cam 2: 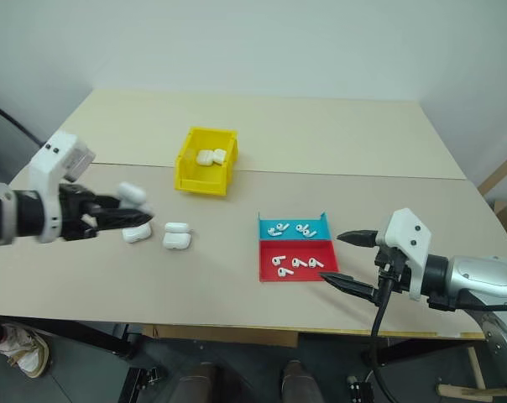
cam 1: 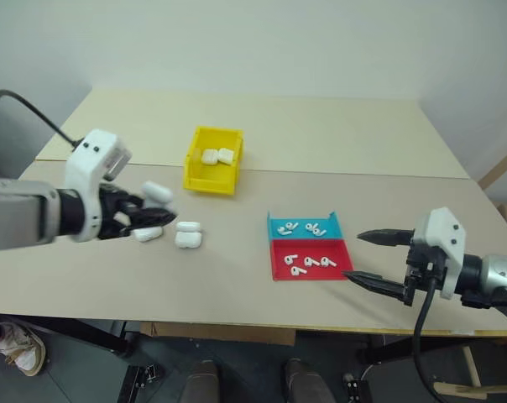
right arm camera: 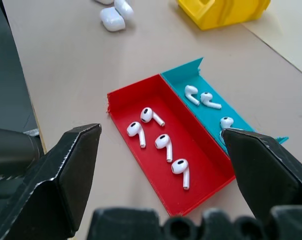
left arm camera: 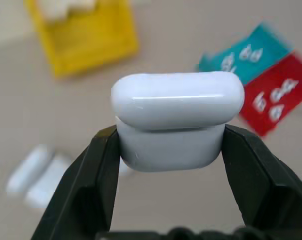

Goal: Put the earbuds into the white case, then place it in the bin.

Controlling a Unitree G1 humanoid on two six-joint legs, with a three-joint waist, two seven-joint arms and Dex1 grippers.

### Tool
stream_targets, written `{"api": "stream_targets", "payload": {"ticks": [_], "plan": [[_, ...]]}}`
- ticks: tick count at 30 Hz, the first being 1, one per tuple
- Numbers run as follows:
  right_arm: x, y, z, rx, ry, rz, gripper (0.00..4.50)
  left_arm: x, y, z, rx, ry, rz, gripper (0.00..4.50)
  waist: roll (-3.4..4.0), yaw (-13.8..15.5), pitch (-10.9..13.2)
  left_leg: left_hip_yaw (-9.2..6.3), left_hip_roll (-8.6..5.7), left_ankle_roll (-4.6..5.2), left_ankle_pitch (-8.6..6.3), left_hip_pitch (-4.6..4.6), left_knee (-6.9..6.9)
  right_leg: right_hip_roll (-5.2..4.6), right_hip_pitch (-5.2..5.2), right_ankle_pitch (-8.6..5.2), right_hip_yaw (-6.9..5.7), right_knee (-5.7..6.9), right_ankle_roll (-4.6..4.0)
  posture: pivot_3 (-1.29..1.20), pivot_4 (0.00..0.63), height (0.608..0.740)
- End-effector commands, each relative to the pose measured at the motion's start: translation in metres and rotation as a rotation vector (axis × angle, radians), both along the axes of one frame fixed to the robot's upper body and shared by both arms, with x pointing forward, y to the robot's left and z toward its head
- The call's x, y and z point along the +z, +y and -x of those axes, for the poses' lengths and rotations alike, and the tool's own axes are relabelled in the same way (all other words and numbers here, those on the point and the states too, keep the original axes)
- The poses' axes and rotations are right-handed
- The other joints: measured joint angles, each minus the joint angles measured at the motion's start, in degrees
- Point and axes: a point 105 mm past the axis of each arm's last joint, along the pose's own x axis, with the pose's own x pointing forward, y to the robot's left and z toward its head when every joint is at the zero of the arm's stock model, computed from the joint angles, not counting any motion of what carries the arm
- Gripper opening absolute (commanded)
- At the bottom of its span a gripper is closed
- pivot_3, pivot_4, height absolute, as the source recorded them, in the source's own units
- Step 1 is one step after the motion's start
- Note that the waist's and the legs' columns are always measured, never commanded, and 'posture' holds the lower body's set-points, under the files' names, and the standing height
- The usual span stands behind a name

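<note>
Holding the case (left arm camera: 177, 120) clamped in the left end effector (cam 1: 144, 220) above the bench's (cam 1: 321, 134) left side, clear for loading. Right end effector (cam 1: 373, 259) spread wide near the front edge, beside the earbuds (right arm camera: 163, 142), ready to pick.

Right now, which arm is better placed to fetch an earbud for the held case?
Right. Its open right gripper hovers beside the red tray of earbuds, while the left gripper is shut on the white case.
</note>
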Motion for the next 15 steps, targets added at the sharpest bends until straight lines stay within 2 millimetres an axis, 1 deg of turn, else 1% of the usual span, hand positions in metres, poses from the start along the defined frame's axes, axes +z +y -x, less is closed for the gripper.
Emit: {"api": "stream_targets", "payload": {"ticks": [1,2,4,6,9,11,15], "plan": [[0.016,0.008,-0.001,0.063,-0.064,-0.026,4.5,0.024,-0.015,-0.003,-0.179,-0.218,0.112,2.77,-0.03,-0.08,0.02,-0.01,0.0,0.0,0.0,-0.03,0.01,0.01,-0.02,0.0,-0.01,0.01,0.0,0.0,0.15,0.74],[0.018,0.009,-0.003,0.071,-0.07,-0.026,4.5,0.025,-0.021,-0.005,-0.239,-0.221,0.174,2.77,0.0,-0.05,0.0,-0.03,0.0,0.01,0.0,-0.04,0.01,0.02,-0.02,0.02,-0.01,-0.01,0.01,0.0,0.15,0.74],[0.021,0.012,-0.007,0.082,-0.075,-0.036,4.5,0.023,-0.032,-0.006,-0.364,-0.243,0.216,2.77,-0.03,0.02,-0.01,-0.02,-0.05,0.02,0.0,0.02,0.1,-0.02,0.11,0.05,0.0,0.0,0.07,0.0,0.15,0.74],[0.023,0.013,-0.01,0.091,-0.08,-0.034,4.5,0.018,-0.04,0.001,-0.523,-0.263,0.241,2.77,-0.03,-0.01,-0.02,-0.05,-0.05,0.04,0.01,0.02,0.13,0.0,0.17,0.12,-0.02,-0.06,0.13,0.0,0.15,0.74],[0.024,0.016,-0.01,0.112,-0.082,-0.026,4.5,0.004,-0.045,0.013,-0.722,-0.282,0.209,2.77,-0.03,-0.12,-0.02,-0.04,-0.04,0.07,0.0,-0.02,0.13,0.0,0.12,0.11,0.0,-0.09,0.14,0.0,0.15,0.74],[0.024,0.017,-0.01,0.126,-0.085,-0.017,4.5,-0.005,-0.046,0.018,-0.811,-0.294,0.205,2.77,-0.02,-0.18,-0.02,-0.05,-0.02,0.13,-0.04,-0.11,0.12,0.01,0.02,0.1,-0.01,-0.06,0.13,0.0,0.15,0.74],[0.025,0.019,-0.011,0.139,-0.08,-0.022,4.5,-0.01,-0.046,0.027,-0.963,-0.293,0.26,2.77,-0.02,-0.24,-0.02,-0.05,-0.01,0.18,-0.07,-0.14,0.16,0.01,0.01,0.1,-0.01,-0.05,0.14,0.0,0.15,0.74]]}}
